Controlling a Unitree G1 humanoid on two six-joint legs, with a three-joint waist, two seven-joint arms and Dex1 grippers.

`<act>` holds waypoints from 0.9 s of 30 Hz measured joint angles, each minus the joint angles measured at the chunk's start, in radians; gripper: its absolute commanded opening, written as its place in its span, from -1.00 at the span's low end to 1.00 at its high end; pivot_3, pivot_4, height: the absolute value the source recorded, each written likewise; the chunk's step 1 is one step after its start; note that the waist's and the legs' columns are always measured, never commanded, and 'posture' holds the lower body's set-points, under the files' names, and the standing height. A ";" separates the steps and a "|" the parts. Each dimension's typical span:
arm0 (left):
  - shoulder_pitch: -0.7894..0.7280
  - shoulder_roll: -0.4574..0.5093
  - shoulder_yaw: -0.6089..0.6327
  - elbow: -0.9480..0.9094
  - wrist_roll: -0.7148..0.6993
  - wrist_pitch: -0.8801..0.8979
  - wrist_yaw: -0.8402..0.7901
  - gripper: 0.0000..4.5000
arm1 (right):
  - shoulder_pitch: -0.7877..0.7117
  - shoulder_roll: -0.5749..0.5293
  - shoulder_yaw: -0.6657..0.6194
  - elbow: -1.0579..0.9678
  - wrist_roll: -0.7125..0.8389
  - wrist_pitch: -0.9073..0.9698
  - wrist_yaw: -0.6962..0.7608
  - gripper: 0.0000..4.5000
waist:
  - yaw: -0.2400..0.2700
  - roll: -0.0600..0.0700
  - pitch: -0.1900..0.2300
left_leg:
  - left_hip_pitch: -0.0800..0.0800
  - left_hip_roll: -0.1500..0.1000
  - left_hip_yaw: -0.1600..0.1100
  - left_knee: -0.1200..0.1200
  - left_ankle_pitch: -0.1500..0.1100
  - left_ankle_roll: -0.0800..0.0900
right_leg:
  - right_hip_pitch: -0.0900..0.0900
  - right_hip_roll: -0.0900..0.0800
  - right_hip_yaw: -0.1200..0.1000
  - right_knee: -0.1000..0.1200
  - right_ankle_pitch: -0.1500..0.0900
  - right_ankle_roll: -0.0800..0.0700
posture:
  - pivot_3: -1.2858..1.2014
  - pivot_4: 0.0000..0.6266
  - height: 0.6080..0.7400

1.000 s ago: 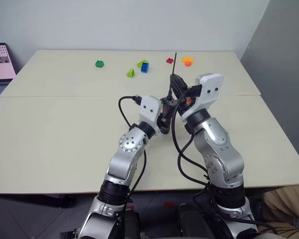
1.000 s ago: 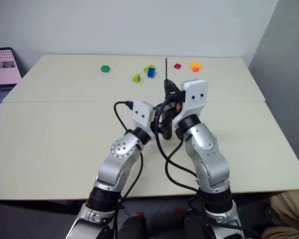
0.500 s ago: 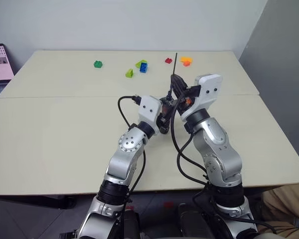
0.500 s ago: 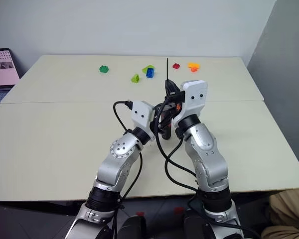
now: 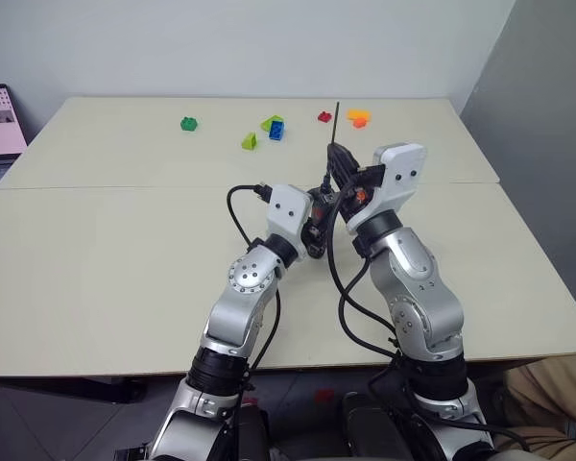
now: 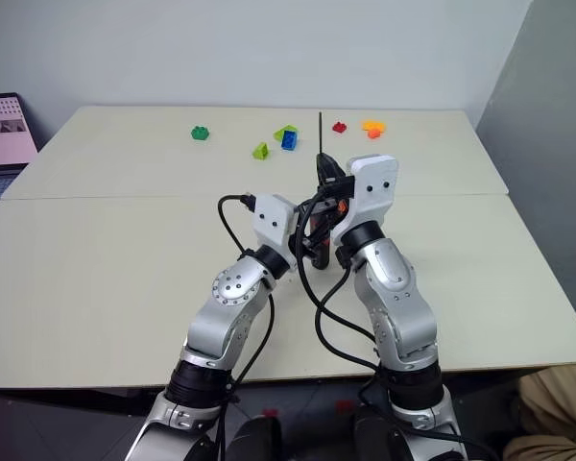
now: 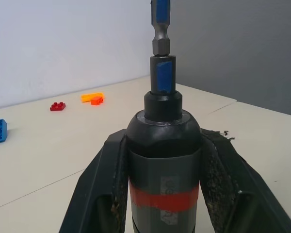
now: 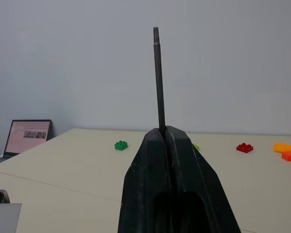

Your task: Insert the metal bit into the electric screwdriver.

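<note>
The electric screwdriver (image 7: 164, 165), black with a red band, stands upright between the fingers of my left gripper (image 7: 162, 141), which is shut on its body. The metal bit (image 7: 160, 29) rises straight from the screwdriver's front collar, its blue-marked hex end standing in the collar opening. My right gripper (image 8: 163, 132) is shut on the bit higher up, and the thin rod end (image 8: 158, 77) sticks out above its fingertips. In the left eye view both grippers meet over the table's middle, the right gripper (image 5: 338, 161) just above the left gripper (image 5: 316, 223), with the bit (image 5: 337, 123) pointing up.
Toy bricks lie at the table's far side: green (image 5: 189, 123), lime (image 5: 252, 141), blue (image 5: 278, 130), red (image 5: 325, 116) and orange (image 5: 359, 118). A laptop (image 5: 0, 120) stands off the far left corner. Cables hang from both wrists.
</note>
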 measured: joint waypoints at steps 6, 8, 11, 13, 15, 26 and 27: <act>0.000 0.000 0.000 0.000 0.000 0.001 0.000 -0.27 | 0.003 -0.001 0.002 -0.008 -0.001 0.011 0.000 -1.00 | 0.000 0.000 0.000 | 0.000 0.000 0.000 0.000 0.000 0.000 | 0.000 0.000 0.000 0.000 0.000 0.000 | 0.03 -0.52 1.00; 0.000 0.000 0.000 0.000 0.000 0.001 0.000 -0.27 | 0.004 -0.001 0.002 -0.014 -0.001 0.017 -0.001 -1.00 | 0.000 0.000 0.000 | 0.000 0.000 0.000 0.000 0.000 0.000 | 0.000 0.000 0.000 0.000 0.000 0.000 | 0.03 -0.52 1.00; 0.000 0.000 0.000 0.000 0.000 0.001 0.000 -0.27 | 0.006 -0.002 0.002 -0.023 -0.001 0.029 -0.002 -1.00 | 0.000 0.000 0.000 | 0.000 0.000 0.000 0.000 0.000 0.000 | 0.000 0.000 0.000 0.000 0.000 0.000 | 0.03 -0.52 1.00; 0.000 0.000 0.000 0.000 0.000 0.001 0.000 -0.27 | 0.007 -0.003 0.002 -0.029 -0.001 0.038 -0.003 -1.00 | 0.000 0.000 0.000 | 0.000 0.000 0.000 0.000 0.000 0.000 | 0.000 0.000 0.000 0.000 0.000 0.000 | 0.03 -0.52 1.00; 0.000 0.000 0.000 0.000 0.000 0.001 0.000 -0.27 | 0.009 -0.004 0.001 -0.035 -0.001 0.044 -0.004 -1.00 | 0.000 0.000 0.000 | 0.000 0.000 0.000 0.000 0.000 0.000 | 0.000 0.000 0.000 0.000 0.000 0.000 | 0.03 -0.52 1.00; 0.000 0.000 0.000 0.000 0.000 0.001 0.000 -0.27 | 0.016 -0.007 0.001 -0.059 -0.001 0.070 -0.004 -1.00 | 0.000 0.000 0.000 | 0.000 0.000 0.000 0.000 0.000 0.000 | 0.000 0.000 0.000 0.000 0.000 0.000 | 0.03 -0.52 1.00; 0.000 0.000 0.000 0.000 0.000 0.001 0.000 -0.27 | 0.016 -0.007 0.001 -0.060 -0.001 0.071 -0.004 -1.00 | -0.001 0.000 0.000 | 0.000 0.000 0.000 0.000 0.000 0.000 | 0.000 0.000 0.000 0.000 0.000 0.000 | 0.03 -0.52 1.00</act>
